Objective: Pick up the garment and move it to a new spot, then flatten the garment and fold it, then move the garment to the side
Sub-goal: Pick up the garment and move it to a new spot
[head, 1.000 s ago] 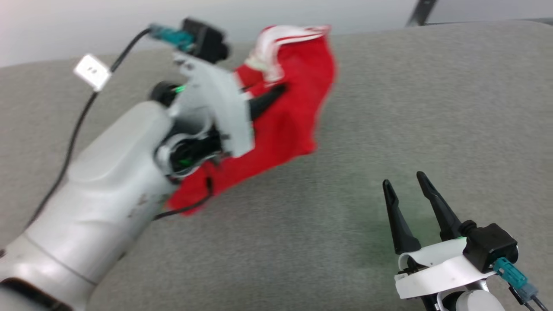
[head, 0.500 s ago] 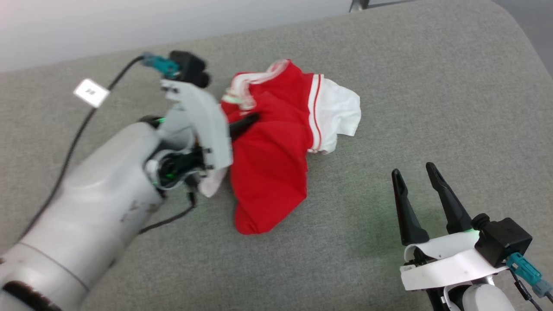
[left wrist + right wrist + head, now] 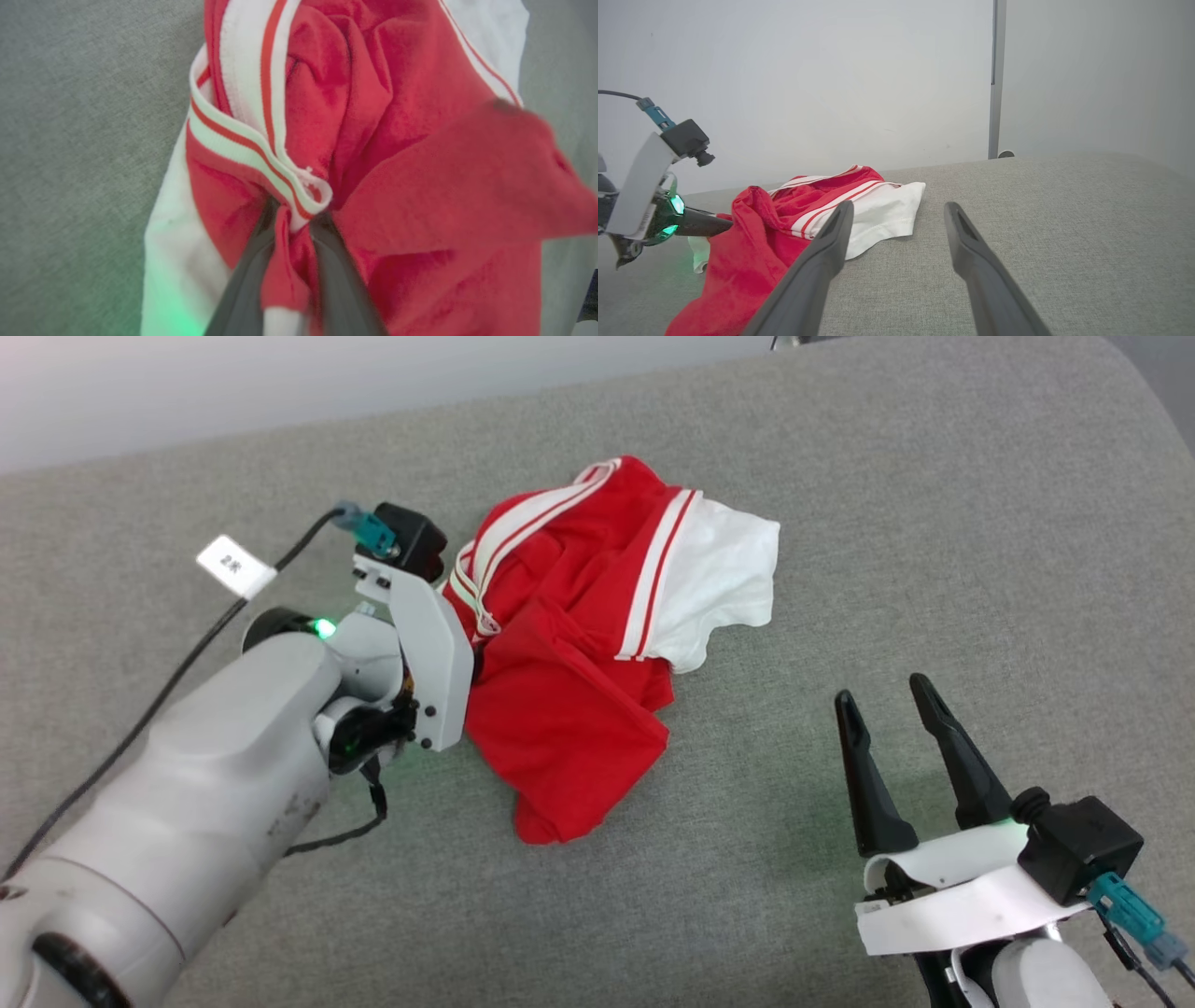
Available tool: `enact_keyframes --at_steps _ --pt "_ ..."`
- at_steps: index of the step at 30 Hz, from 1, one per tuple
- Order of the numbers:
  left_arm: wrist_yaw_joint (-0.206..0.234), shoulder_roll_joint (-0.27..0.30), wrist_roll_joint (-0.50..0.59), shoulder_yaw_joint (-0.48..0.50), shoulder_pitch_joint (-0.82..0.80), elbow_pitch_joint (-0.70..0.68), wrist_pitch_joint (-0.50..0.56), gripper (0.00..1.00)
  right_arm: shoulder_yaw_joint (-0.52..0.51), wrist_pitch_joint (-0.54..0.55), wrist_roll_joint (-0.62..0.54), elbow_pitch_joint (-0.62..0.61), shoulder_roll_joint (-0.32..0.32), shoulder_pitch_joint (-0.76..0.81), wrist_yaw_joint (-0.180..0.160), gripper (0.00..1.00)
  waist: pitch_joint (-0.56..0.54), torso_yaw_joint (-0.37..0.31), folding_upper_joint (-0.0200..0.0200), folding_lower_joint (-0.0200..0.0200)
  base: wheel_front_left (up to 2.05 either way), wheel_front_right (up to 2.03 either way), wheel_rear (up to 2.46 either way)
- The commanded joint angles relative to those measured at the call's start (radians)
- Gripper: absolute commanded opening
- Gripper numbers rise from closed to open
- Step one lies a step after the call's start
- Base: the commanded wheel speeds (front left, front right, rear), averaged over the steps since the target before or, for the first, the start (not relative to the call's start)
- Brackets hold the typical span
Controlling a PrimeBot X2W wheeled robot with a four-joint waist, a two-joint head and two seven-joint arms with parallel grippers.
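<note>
The garment is a red shirt with a white sleeve and red-and-white striped trim, lying crumpled on the grey surface mid-view. My left gripper reaches into its left side, with the fingertips buried in cloth. In the left wrist view the two dark fingers are pinched on a fold of red fabric and striped trim of the garment. My right gripper stands open to the lower right, well clear of the cloth. In the right wrist view my right gripper points toward the garment.
The grey fabric surface runs wide to the right and front, and its far right corner is rounded. A pale wall and a vertical post stand behind it. A cable with a white label trails from the left wrist.
The garment hung lifted from my left gripper a second ago; it now rests spread on the surface with the white sleeve showing. The left gripper has come down, still pinching it. The head camera also shifted.
</note>
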Motion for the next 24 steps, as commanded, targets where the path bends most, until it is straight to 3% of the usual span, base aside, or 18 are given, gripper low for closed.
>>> enact_keyframes --at_steps 1,9,11,13,24 --pt "0.004 0.004 0.017 -0.018 0.004 0.027 0.010 0.00 0.000 -0.005 0.007 -0.006 0.002 -0.012 -0.001 1.00 0.022 -0.016 0.0000 0.0000 0.00 0.00 0.00" --pt "0.010 -0.006 0.031 -0.054 -0.007 0.102 0.015 0.01 -0.012 -0.005 0.022 -0.011 0.002 -0.015 -0.001 1.00 0.058 -0.040 0.0000 0.0000 0.00 0.00 0.00" --pt "0.010 -0.011 0.025 -0.058 -0.012 0.102 0.009 0.40 -0.017 -0.005 0.021 -0.009 0.002 -0.014 -0.001 1.00 0.055 -0.037 0.0000 0.0000 0.00 0.00 0.00" --pt "0.010 -0.015 0.011 -0.057 -0.018 0.097 -0.006 1.00 -0.020 -0.005 0.017 -0.004 0.002 -0.016 -0.001 1.00 0.046 -0.028 0.0000 0.0000 0.00 0.00 0.00" --pt "0.003 -0.018 -0.092 -0.031 -0.012 0.017 -0.145 1.00 -0.030 -0.005 -0.029 0.036 0.002 0.019 -0.001 1.00 -0.070 0.051 0.0000 0.0000 0.00 0.00 0.00"
